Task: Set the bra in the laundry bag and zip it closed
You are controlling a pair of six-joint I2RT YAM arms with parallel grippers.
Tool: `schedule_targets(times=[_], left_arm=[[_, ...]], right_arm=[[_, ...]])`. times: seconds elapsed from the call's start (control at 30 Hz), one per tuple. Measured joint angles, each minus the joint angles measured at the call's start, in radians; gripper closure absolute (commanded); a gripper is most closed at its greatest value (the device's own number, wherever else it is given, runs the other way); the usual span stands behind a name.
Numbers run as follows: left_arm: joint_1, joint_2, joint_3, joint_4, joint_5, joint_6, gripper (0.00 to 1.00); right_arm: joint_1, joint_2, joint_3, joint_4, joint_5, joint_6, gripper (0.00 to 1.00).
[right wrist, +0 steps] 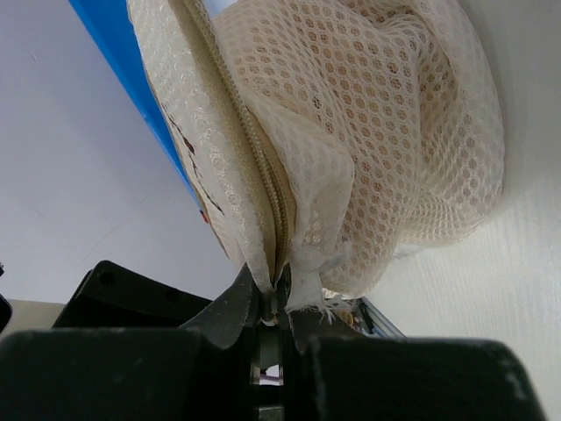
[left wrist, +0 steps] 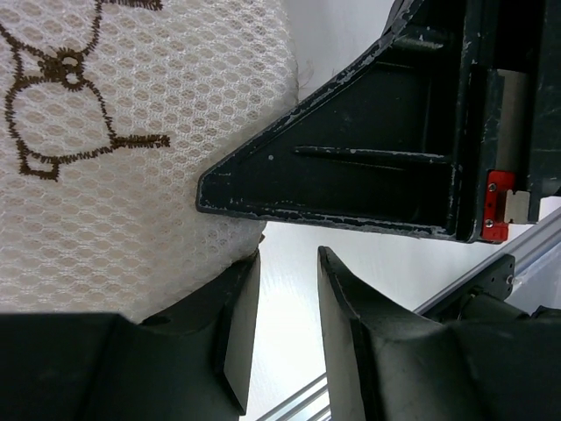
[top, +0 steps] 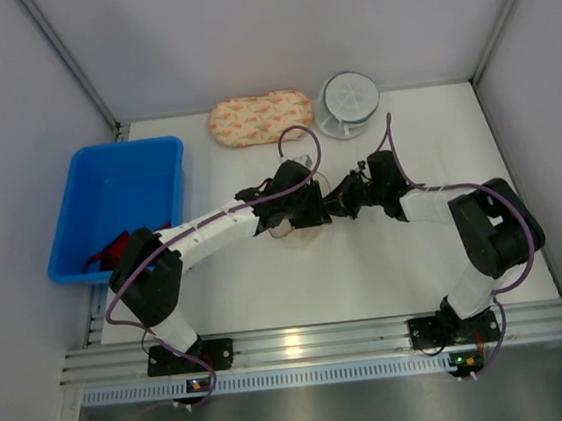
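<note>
The laundry bag is a beige mesh clamshell with its zipper running down to my right gripper. That gripper is shut on the zipper end at the bag's edge. In the left wrist view the bag fills the upper left and bears a brown stitched mark. My left gripper is open, with one finger against the bag's side and bare table between the jaws. In the top view both grippers, left and right, meet over the bag, which is mostly hidden. The bra is not in view.
A blue bin stands at the left with a red cloth in it. A peach floral pouch and a white ribbed container lie at the back. The table's front rail runs along the arm bases.
</note>
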Motion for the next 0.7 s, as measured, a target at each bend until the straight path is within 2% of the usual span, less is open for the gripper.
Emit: schedule_targets(times=[0.33,0.7], left_arm=[[-0.002,0.026,0.022,0.003,-0.011,0.005,0.62],[-0.011,0.026,0.024,0.001,-0.056,0.049,0.57]], right_arm=[[0.0,0.0,-0.002,0.027,0.003,0.033,1.0],[0.0,0.0,-0.004,0.037,0.016,0.055,1.0]])
